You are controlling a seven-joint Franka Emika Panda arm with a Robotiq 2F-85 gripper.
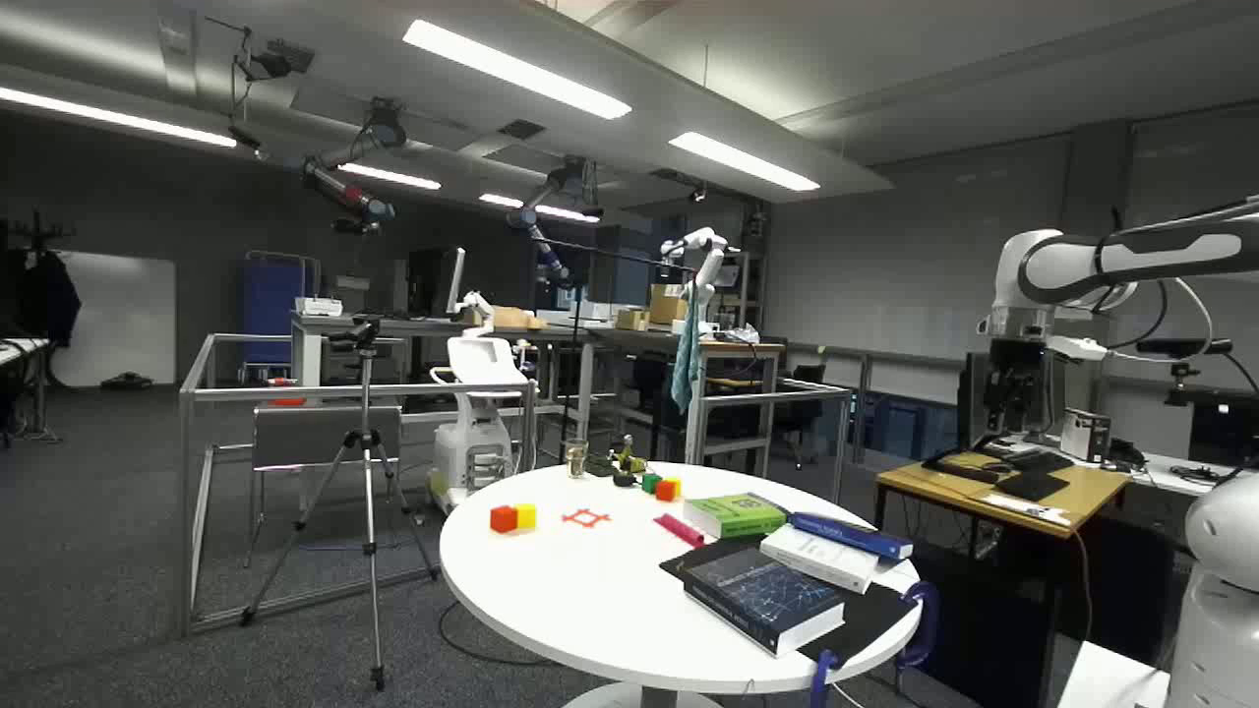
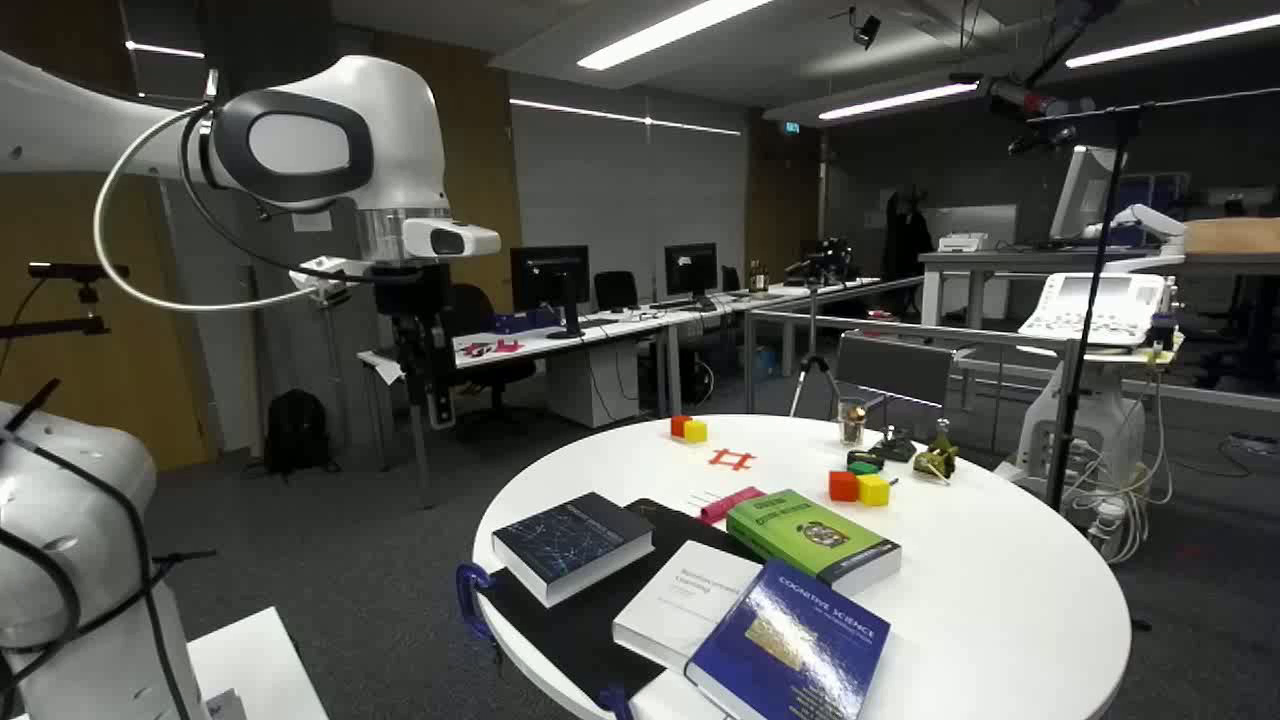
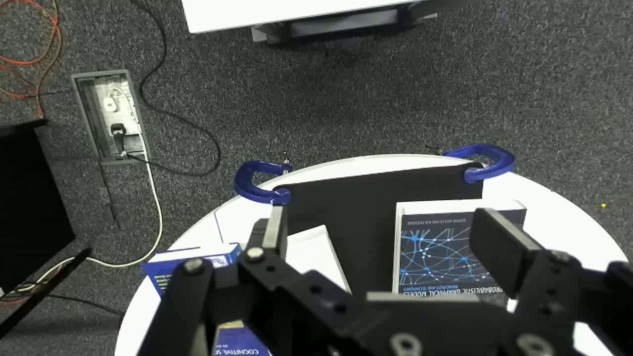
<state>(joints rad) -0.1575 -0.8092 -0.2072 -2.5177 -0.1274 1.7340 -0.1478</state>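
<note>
My gripper (image 3: 385, 228) is open and empty, its two fingers wide apart. In both exterior views the gripper (image 1: 1011, 401) (image 2: 432, 385) points down, raised beside the round white table (image 1: 551, 610) (image 2: 1010, 610), touching nothing. A dark book with a blue network pattern (image 1: 762, 590) (image 2: 572, 545) (image 3: 435, 252) lies on a black mat (image 2: 560, 625) (image 3: 346, 207). Beside it lie a white book (image 1: 819, 557) (image 2: 690, 600) and a blue book (image 1: 852, 536) (image 2: 790, 640), which overlap, and a thick green book (image 1: 736, 514) (image 2: 810, 535). The gripper hides parts of the books in the wrist view.
Blue clamps (image 3: 259, 183) (image 3: 487, 160) grip the mat at the table edge. Red and yellow cubes (image 1: 513, 517) (image 2: 688, 429), a red lattice piece (image 1: 586, 517) (image 2: 732, 459), a magenta piece (image 1: 680, 529), a glass (image 1: 575, 459) and small items stand farther across.
</note>
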